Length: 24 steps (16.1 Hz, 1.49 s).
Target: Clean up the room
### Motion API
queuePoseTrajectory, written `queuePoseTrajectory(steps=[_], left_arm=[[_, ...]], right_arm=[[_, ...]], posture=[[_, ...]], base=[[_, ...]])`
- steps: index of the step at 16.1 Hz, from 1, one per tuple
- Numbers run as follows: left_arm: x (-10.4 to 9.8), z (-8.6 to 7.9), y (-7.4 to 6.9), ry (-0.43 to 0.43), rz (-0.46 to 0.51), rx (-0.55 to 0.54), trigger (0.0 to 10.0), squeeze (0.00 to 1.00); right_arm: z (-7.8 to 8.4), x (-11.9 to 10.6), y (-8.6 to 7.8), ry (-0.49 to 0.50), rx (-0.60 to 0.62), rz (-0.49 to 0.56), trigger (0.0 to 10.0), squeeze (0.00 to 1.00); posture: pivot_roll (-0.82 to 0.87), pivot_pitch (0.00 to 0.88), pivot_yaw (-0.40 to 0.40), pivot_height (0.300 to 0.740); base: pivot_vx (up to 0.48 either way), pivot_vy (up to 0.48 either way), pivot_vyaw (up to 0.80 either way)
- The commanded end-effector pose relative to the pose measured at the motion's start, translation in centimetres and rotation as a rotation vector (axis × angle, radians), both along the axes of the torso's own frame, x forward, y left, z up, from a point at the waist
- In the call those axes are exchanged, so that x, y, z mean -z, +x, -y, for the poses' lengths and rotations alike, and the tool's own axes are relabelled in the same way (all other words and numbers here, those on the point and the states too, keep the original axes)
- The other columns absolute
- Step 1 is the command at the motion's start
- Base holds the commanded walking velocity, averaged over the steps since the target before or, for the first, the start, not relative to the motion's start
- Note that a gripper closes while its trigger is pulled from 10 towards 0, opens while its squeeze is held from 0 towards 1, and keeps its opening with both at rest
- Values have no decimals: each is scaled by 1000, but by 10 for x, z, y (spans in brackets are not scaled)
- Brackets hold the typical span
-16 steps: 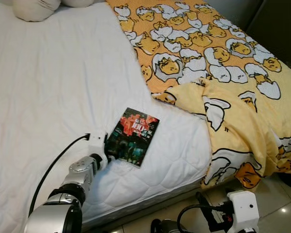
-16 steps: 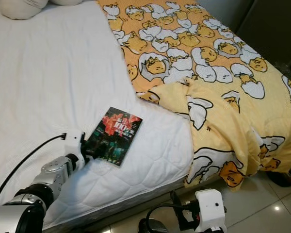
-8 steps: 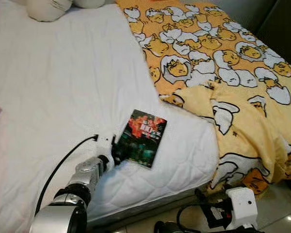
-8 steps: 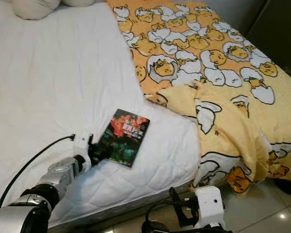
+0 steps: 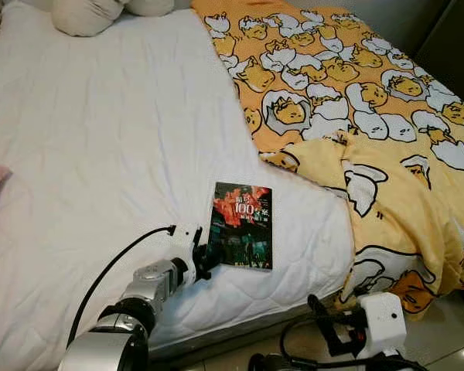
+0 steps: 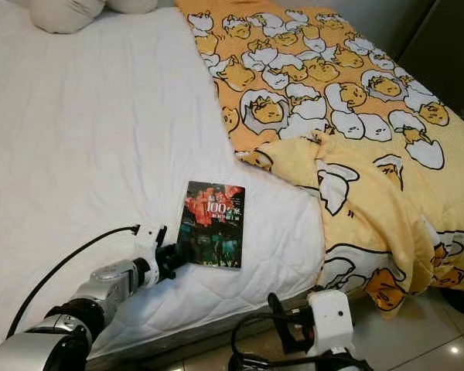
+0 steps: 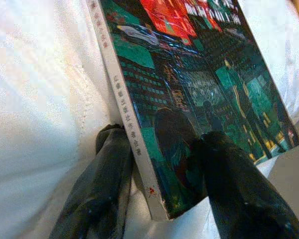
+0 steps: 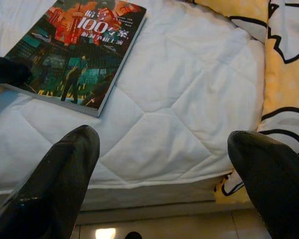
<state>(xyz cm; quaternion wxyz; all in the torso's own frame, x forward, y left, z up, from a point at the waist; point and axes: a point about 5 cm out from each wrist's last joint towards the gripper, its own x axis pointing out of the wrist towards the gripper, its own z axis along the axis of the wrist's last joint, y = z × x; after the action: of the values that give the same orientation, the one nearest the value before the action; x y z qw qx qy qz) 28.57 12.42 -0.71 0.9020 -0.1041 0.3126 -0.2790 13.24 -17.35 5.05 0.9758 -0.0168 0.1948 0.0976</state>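
One book (image 5: 242, 225) flat on white mattress (image 5: 93, 147) near its foot edge, beside yellow blanket (image 5: 371, 116). Left gripper (image 7: 162, 164) open around book's corner. Right gripper (image 8: 164, 164) spread wide, low off the bed.

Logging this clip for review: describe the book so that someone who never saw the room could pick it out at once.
On the bed, the white quilted mattress lies bare beside a yellow duvet printed with cartoon eggs. The book lies flat near the mattress's foot edge, just short of the duvet's fold. It is the sole dark thing there: a red and teal cover, its corner between the left gripper's fingers.
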Motion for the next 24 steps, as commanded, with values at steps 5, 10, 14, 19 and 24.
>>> queuePoseTrajectory(steps=[5, 10, 14, 19, 24], left_arm=[[2, 8, -13, -216, -27, 46, 0, 0], [-35, 9, -3, -385, 153, 104, 0, 0], [-77, -16, 37, -354, 349, -216, 0, 0], [-115, -28, 41, -246, 575, -282, 0, 0], [-122, -12, 49, -168, 612, -351, 10000, 0]], right_arm=[[-3, 12, 18, 8, 11, 5, 10000, 0], [-12, 22, 58, 32, 7, 56, 10000, 0], [-21, 11, 104, 66, 3, 163, 10000, 0], [-6, -18, 131, 112, 109, 296, 10000, 0], [0, -25, 153, 117, 140, 339, 10000, 0]], posture=[[-112, 0, -35, 740], [-5, 0, -20, 740], [50, 0, -14, 740], [51, 0, -37, 740], [59, 0, -38, 740]], base=[[0, 0, 0], [0, 0, 0], [0, 0, 0], [0, 0, 0], [0, 0, 0]])
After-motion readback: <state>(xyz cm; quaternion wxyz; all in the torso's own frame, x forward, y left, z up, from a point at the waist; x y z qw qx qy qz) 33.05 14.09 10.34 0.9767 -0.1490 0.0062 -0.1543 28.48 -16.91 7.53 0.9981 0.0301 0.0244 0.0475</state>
